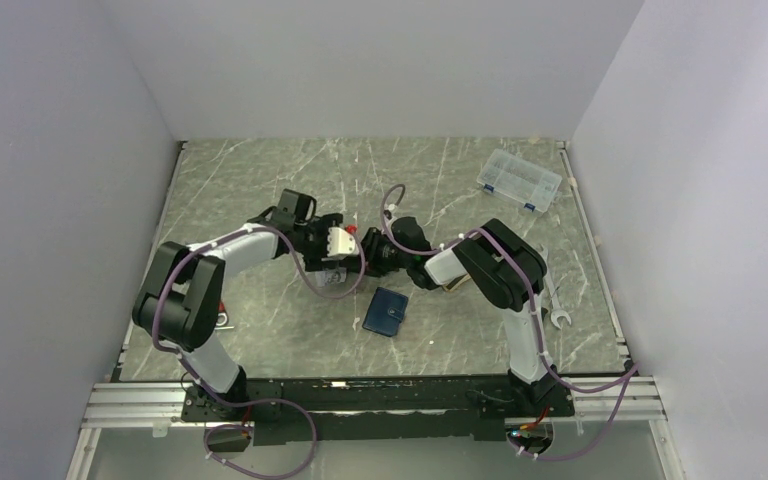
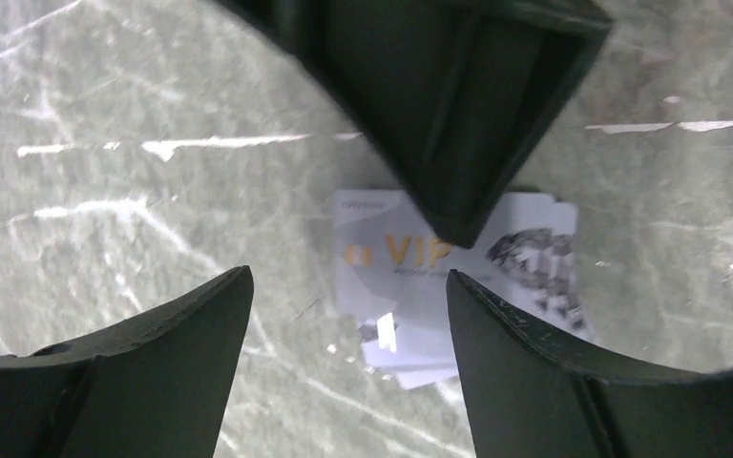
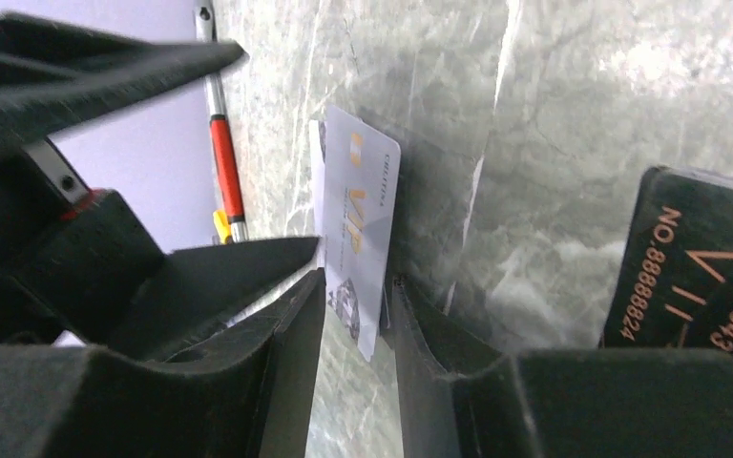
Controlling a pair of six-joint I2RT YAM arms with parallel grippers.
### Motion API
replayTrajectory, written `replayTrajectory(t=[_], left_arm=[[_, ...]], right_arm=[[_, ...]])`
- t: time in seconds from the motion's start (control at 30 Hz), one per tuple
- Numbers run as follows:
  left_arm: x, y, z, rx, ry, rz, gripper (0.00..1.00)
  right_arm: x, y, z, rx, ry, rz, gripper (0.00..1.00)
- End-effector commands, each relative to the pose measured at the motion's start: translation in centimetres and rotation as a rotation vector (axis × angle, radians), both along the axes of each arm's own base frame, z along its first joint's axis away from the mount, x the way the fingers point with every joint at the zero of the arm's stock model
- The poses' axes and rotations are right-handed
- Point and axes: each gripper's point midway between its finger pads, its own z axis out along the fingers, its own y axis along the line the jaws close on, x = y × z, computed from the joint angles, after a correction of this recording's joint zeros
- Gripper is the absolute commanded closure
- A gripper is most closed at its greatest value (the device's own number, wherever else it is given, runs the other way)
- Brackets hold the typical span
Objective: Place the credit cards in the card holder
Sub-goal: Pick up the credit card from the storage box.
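Where the right claw (image 3: 358,277) hangs, a card (image 3: 367,191) lies between its jaws.

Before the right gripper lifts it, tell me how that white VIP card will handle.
Likely stiff: the white VIP card lies flat with straight edges. Probably light and hard to get under, being thin and flush on a second card. Its smooth printed face may slip between the fingers of the right gripper.

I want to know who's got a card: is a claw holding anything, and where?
Can't tell. The right claw straddles the near end of the white card, jaws not clearly tight. The left claw is open and empty.
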Motion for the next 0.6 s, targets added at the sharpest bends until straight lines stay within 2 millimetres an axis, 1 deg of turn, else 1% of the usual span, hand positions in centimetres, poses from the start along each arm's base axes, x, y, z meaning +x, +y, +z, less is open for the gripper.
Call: replayTrajectory(t=[0.0, 0.03, 0.1, 0.23, 0.37, 0.57], left_arm=[[2.0, 0.9, 4.6, -0.122, 0.038, 0.086, 0.2], [2.3, 1.3, 5.0, -0.13, 0.032, 0.098, 0.2], [2.8, 1.7, 5.0, -0.123, 0.014, 0.105, 0.2], [2.8, 1.5, 3.3, -0.097, 0.007, 0.094, 0.2], [2.9, 1.3, 1.6, -0.062, -0.002, 0.082, 0.2], [2.8, 1.3, 0.5, -0.032, 0.001, 0.069, 0.2]], right_arm=[[0.1, -1.0, -3.1, -0.147, 0.019, -0.032, 0.64], [0.1, -0.9, -3.1, -0.149, 0.02, -0.031, 0.63], [0.2, -0.9, -3.2, -0.153, 0.02, -0.035, 0.63], [0.2, -1.0, -3.3, -0.165, 0.018, -0.04, 0.64], [-0.1, -1.1, -3.7, -0.174, 0.028, -0.039, 0.67], [-0.3, -1.7, -4.2, -0.191, 0.033, -0.052, 0.68]])
